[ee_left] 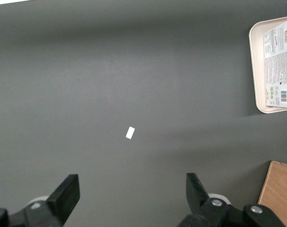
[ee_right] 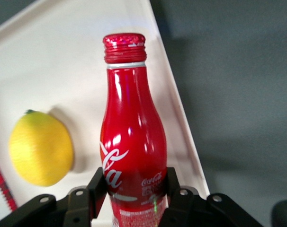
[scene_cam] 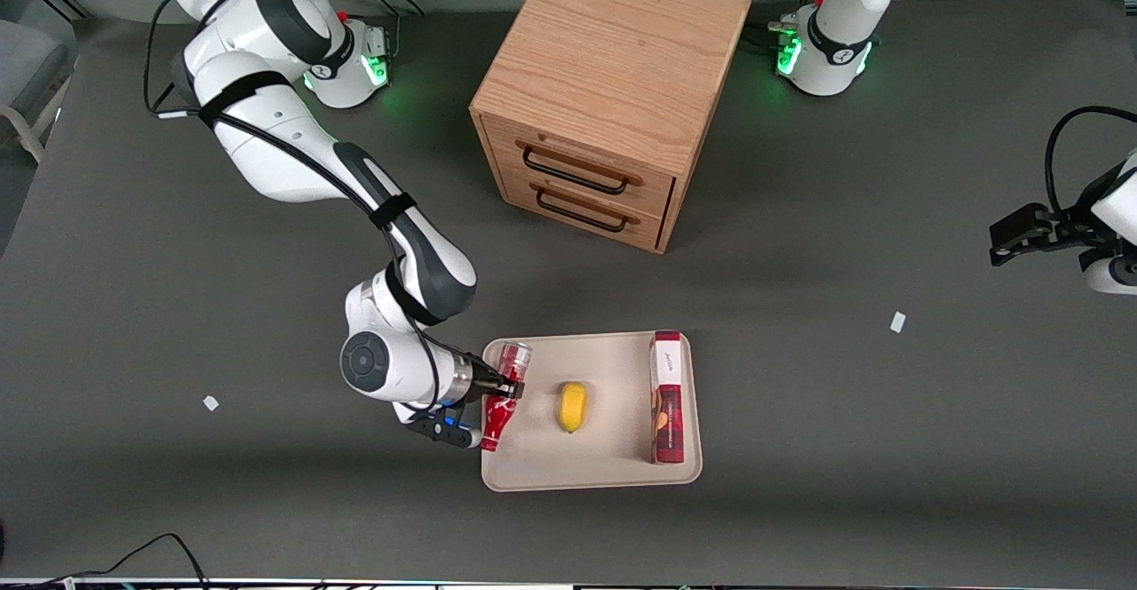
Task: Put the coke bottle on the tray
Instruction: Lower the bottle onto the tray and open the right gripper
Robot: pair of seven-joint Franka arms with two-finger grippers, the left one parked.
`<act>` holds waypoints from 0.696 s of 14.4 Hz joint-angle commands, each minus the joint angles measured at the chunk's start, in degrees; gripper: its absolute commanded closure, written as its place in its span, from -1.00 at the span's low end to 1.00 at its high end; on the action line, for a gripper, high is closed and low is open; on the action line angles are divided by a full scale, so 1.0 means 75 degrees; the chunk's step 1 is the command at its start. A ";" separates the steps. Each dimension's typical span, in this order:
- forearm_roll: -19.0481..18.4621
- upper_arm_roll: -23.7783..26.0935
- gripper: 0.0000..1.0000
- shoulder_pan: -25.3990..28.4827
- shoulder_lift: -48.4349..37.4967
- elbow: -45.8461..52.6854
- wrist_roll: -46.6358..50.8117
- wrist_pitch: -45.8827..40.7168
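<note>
The coke bottle (ee_right: pixel 133 137), glossy red with white script and a ribbed red cap, lies tilted over the tray (scene_cam: pixel 613 470) edge nearest the working arm, pinched at its lower body by the gripper (scene_cam: pixel 508 387) fingers (ee_right: pixel 98 187). On the tray, the lemon (scene_cam: pixel 573 406) sits at the bottle's 3 o'clock in the front view, and the red-and-white box (scene_cam: pixel 667 397) farther along. The right wrist and front views both show the cap; the front view alone shows the wooden drawer cabinet (scene_cam: pixel 613 92) on the bench (scene_cam: pixel 178 306).
</note>
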 commanded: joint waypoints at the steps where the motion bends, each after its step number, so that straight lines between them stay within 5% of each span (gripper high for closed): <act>1: -0.0154 -0.0019 -0.27 0.0105 0.0170 0.0364 0.0259 0.0006; 2: -0.0166 -0.0054 -0.99 0.0105 0.0182 0.0352 0.0259 0.0006; 10: -0.0318 -0.0102 -1.00 0.0117 0.0031 0.0246 0.0259 0.0006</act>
